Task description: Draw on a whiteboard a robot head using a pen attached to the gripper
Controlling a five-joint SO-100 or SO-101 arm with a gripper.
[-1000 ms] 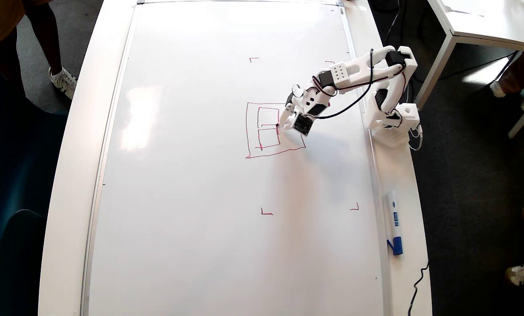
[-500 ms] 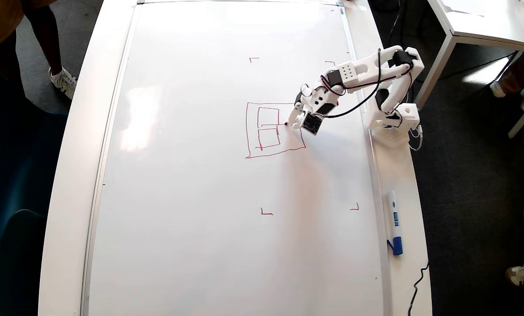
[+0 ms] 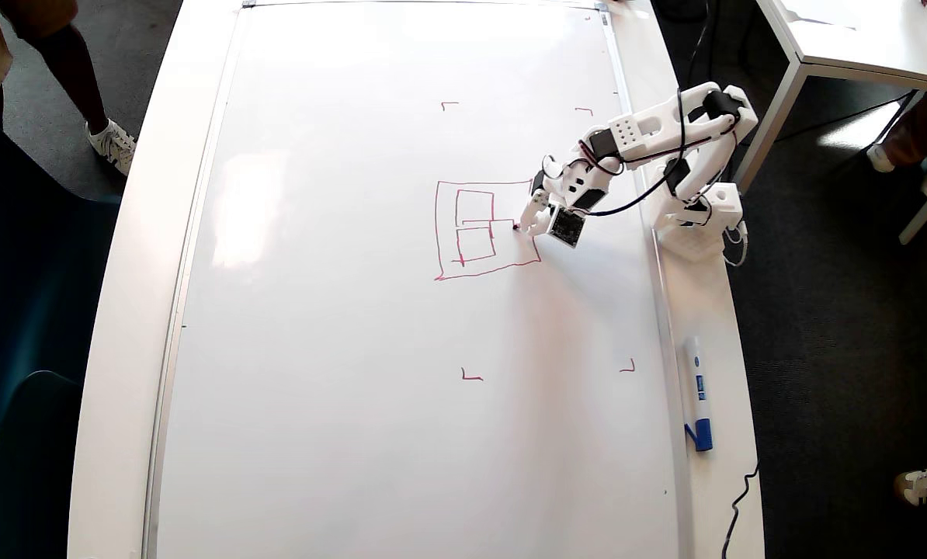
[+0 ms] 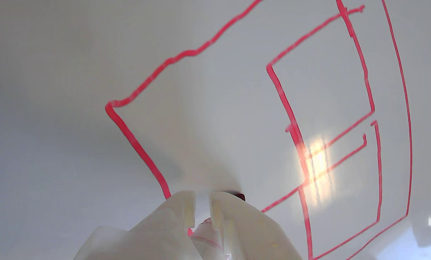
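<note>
The whiteboard (image 3: 339,310) covers most of the desk. On it is the red robot head (image 3: 485,229): a square outline with smaller rectangles inside, also large in the wrist view (image 4: 323,144). My white gripper (image 3: 527,221) sits over the square's right side in the overhead view. It is shut on the pen (image 3: 517,227), whose red tip touches the board at the end of a short line inside the square. In the wrist view the fingers (image 4: 179,213) clamp the pen (image 4: 237,196), mostly hidden. No small outside square shows.
Red corner marks (image 3: 471,377) sit on the board. A white marker with a blue cap (image 3: 697,394) lies on the desk's right strip, below the arm base (image 3: 696,225). A black cable (image 3: 739,505) runs off the lower right. People's legs and another table stand beyond the desk.
</note>
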